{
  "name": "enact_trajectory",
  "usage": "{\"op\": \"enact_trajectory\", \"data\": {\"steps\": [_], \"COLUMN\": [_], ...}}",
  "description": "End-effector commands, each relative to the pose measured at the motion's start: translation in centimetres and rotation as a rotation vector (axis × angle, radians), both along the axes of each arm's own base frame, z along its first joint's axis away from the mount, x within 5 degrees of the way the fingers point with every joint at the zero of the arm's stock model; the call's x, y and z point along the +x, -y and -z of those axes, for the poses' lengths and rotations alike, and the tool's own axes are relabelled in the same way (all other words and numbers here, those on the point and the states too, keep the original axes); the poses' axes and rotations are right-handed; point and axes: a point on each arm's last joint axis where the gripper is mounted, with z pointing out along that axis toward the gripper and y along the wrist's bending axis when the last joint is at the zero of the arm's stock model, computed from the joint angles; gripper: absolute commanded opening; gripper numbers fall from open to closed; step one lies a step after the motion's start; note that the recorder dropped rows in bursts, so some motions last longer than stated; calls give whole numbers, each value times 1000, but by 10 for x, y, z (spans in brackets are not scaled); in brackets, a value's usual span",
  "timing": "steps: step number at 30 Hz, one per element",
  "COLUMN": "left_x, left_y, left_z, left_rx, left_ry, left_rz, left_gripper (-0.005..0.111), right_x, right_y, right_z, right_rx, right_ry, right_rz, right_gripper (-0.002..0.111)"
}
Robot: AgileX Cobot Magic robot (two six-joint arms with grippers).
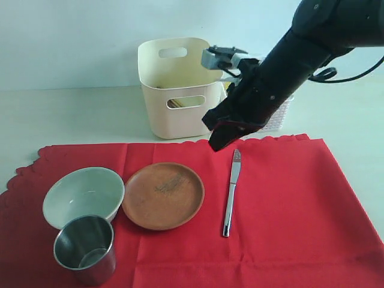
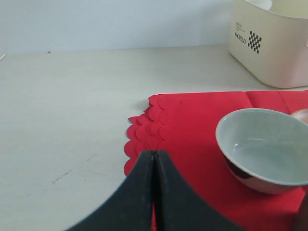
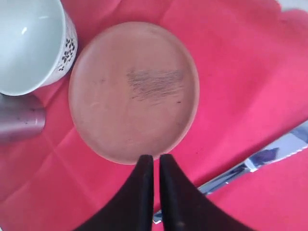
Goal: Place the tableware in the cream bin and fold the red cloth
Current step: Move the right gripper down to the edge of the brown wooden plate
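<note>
The red cloth point(image 1: 288, 228) lies spread flat on the table. On it sit a pale bowl point(image 1: 84, 195), a steel cup point(image 1: 84, 249), a round brown plate point(image 1: 163, 195) and a silver knife point(image 1: 231, 192). The cream bin point(image 1: 177, 90) stands behind the cloth. My right gripper point(image 1: 217, 144) hangs above the cloth's far edge, between plate and knife. In the right wrist view the right gripper point(image 3: 156, 158) is parted by a thin slit, empty, over the plate's point(image 3: 134, 91) rim. My left gripper point(image 2: 154, 154) is shut and empty, near the cloth's scalloped corner point(image 2: 144, 139) and the bowl point(image 2: 264, 149).
A white lattice basket point(image 1: 279, 120) stands right of the bin, mostly hidden behind my right arm. Bare pale tabletop point(image 2: 72, 96) stretches left of the cloth. Something brown shows through the bin's front handle cut-out point(image 1: 175, 103).
</note>
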Motion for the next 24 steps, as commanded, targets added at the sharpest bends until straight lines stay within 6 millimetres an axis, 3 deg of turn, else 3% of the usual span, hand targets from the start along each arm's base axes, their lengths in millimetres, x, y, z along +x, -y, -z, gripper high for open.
{"op": "enact_trajectory", "data": {"steps": [1, 8, 24], "left_x": [0, 0, 0], "left_y": [0, 0, 0], "left_z": [0, 0, 0], "left_rx": [-12, -12, -12], "left_ry": [11, 11, 11], "left_rz": [1, 1, 1], "left_gripper": [0, 0, 0], "right_x": [5, 12, 27], "right_y": [-5, -7, -4], "right_z": [28, 55, 95], "right_rx": [36, 13, 109], "right_ry": [-58, -70, -148], "right_rz": [-37, -28, -8], "right_gripper": [17, 36, 38]}}
